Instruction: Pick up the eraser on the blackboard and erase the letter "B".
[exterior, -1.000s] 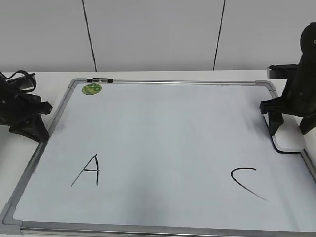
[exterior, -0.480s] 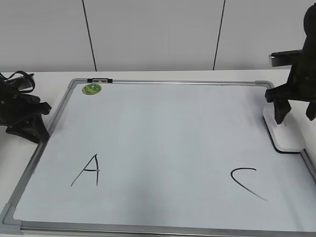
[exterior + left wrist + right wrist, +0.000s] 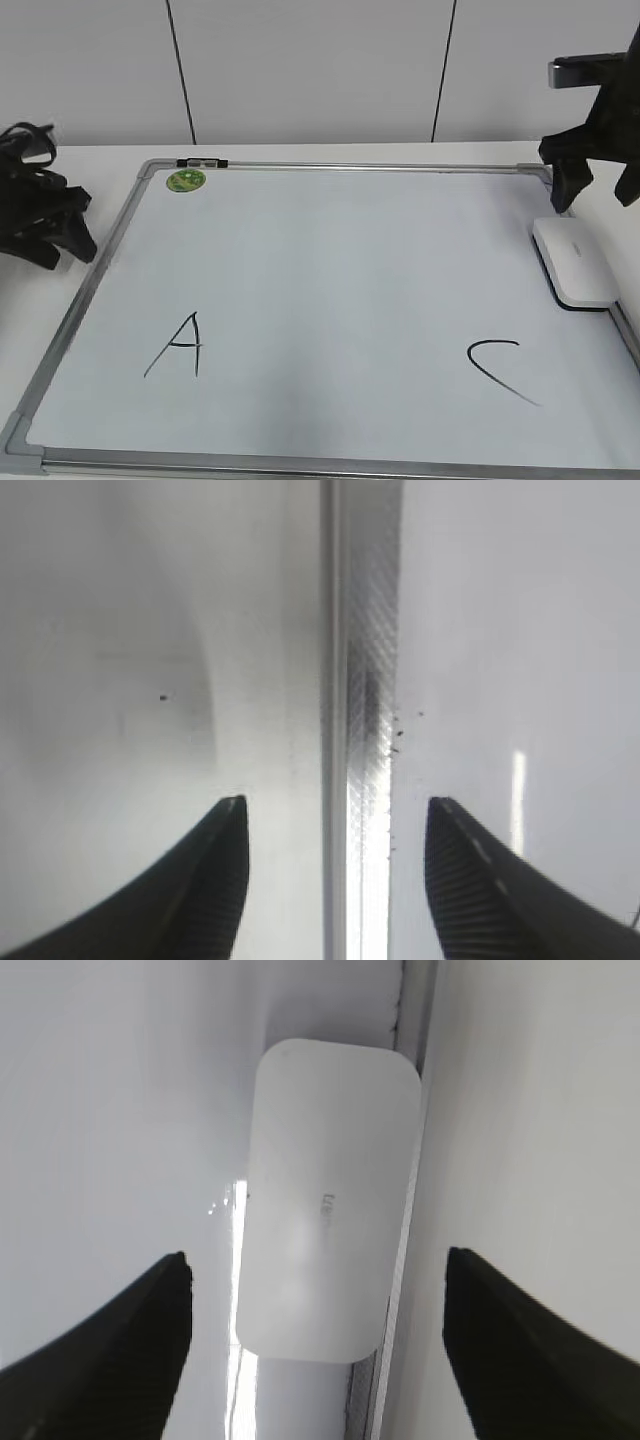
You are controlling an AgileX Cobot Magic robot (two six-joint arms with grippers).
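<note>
The eraser (image 3: 573,262) is a flat white rounded block lying on the blackboard (image 3: 330,250) against its right frame. It also shows in the right wrist view (image 3: 330,1200). My right gripper (image 3: 596,200) hangs open and empty above the eraser's far end, its jaws (image 3: 315,1255) spread wider than the eraser. My left gripper (image 3: 85,228) is open and empty at the board's left edge, its jaws (image 3: 335,801) either side of the silver frame (image 3: 335,680). No letter "B" shows on the board; the space between the other two letters is blank.
A black "A" (image 3: 178,345) is at the front left of the board and a black "C" (image 3: 500,370) at the front right. A round green sticker (image 3: 186,180) is in the far left corner. A white wall stands behind the table.
My right gripper has risen off the eraser, which stays lying by the right frame. My left gripper has drawn back a little to the left.
</note>
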